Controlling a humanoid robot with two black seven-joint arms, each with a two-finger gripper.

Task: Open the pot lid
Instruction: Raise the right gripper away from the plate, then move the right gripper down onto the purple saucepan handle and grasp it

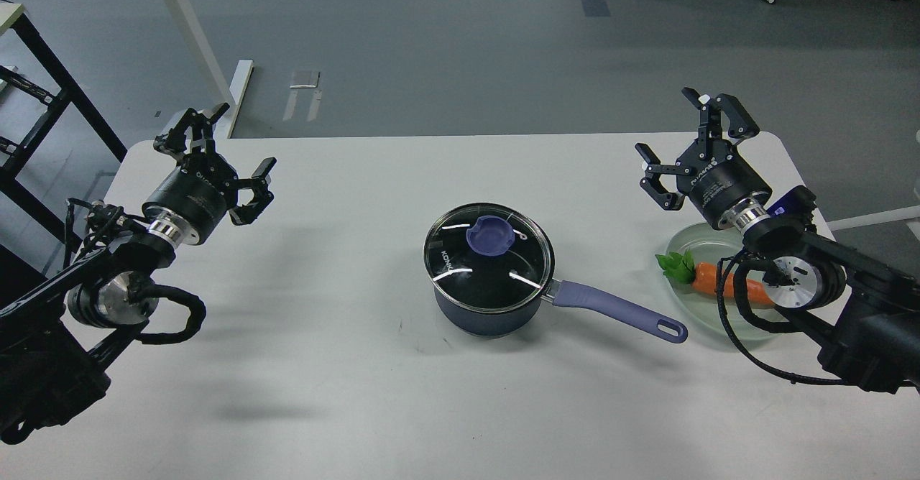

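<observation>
While the lid (489, 246) sits closed on the pot (486, 306) in the middle of the table (345, 379), we hold our left gripper (224, 151) and right gripper (683, 148) wide open and empty, well apart from it, probably to keep the approach free. The pot handle (618, 311) points toward the plate (701, 239) with a carrot (719, 284) under our right arm; nothing blocks the knob (490, 235).

Grey floor (460, 42), white table (287, 394), black rack (43, 106)

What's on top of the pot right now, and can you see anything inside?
The lid sits closed on the pot, its knob free. Through the glass only dark interior and glare show; contents cannot be told. Both grippers are open and well away.
</observation>
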